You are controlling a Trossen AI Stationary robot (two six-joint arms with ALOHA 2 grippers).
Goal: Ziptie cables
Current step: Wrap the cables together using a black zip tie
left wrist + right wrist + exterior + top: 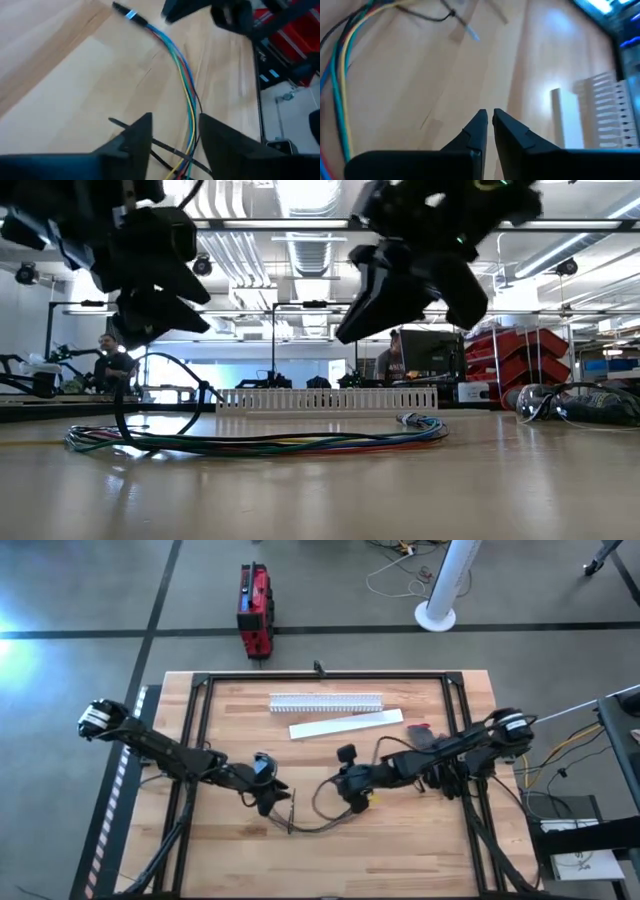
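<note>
**A limp bundle, a thin tie, and where I should pinch them**

My left gripper hangs just over the bundle of thin multicoloured wires, fingers spread apart with the strands running between them. Under it lies a thin black plastic zip tie, crossing the wires on the pale wooden table. My right gripper hovers above bare wood beside the bundle's other stretch, its fingers nearly together and holding nothing.

I judge the wires to be light and floppy: they will sag and fan out if I lift them at one spot, so I would pinch where the strands run tight together, close to the tie. The tie itself looks springy and slick, standing up off the wood in an open loop around the wires; its free tail is the likelier place to grip.

Farther off, the bundle ends in a small dark connector. Beyond that sit a white slotted plastic cable duct and its flat white cover strip.
</note>
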